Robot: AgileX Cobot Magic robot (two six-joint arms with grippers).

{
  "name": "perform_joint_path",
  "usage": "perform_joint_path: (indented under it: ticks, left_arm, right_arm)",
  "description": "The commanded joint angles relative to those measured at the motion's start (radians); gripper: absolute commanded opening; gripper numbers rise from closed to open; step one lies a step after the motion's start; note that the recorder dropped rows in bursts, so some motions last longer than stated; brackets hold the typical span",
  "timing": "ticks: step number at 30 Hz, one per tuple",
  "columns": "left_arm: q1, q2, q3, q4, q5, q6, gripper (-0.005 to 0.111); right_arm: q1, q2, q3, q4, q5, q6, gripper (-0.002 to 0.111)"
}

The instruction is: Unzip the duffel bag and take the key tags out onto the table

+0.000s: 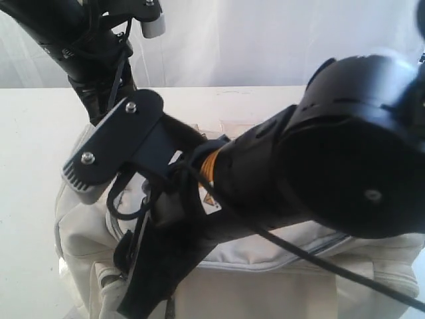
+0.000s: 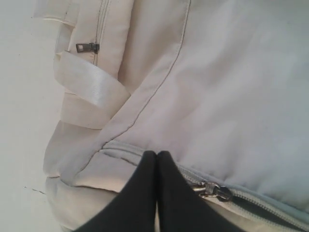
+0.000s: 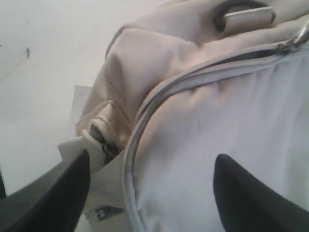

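meanwhile, the cream duffel bag [image 1: 279,272] lies on the white table [image 1: 33,133] with both black arms bent low over it. the left gripper [image 2: 157,155] has its jaws pressed together, tips at the grey zip piping on the bag's top. the metal zipper pull [image 2: 212,191] sits just beside them, not between them. a dark slit shows along the zip past the pull. the right gripper [image 3: 153,162] hangs close over one end of the bag, jaws spread wide and gripping nothing. its fingers [image 3: 67,193] stand on either side of the curved zip line. a webbing handle [image 2: 91,84] crosses the bag's side.
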Motion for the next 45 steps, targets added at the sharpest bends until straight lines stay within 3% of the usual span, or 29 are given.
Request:
perform_joint_path:
  ticks: [1,5,10,11,29,32,37,45]
  left_arm:
    - [0.004,-0.006,0.007,-0.024,0.031,0.008,0.000]
    - [0.004,-0.006,0.007,-0.024,0.030,0.024,0.000]
    - [0.004,-0.004,0.008,-0.024,-0.015,0.035,0.000]
    - [0.004,-0.004,0.008,-0.024,-0.032,0.035,0.000]
    - [0.062,0.075,0.008,-0.021,-0.201,0.035,0.000]
    - [0.062,0.075,0.006,-0.027,-0.155,0.035,0.000]
    - [0.062,0.076,-0.054,-0.085,0.172,0.089,0.000]
    - [0.062,0.165,-0.185,-0.138,0.257,0.117,0.000]
  right_arm:
    - [0.002,0.051,0.002,0.020,-0.004,-0.034,0.066]
    - [0.002,0.080,0.002,0.020,-0.004,-0.034,0.051]
    - [0.002,0.074,0.002,0.020,0.007,-0.034,0.004]
    - [0.002,0.071,0.002,0.020,0.011,-0.034,0.000]
    - [0.002,0.065,0.002,0.044,0.094,-0.034,0.000]
    - [0.002,0.065,0.002,0.044,0.094,-0.034,0.000]
    - [0.002,0.065,0.002,0.044,0.089,-0.034,0.000]
    - [0.002,0.065,0.002,0.044,0.077,-0.034,0.000]
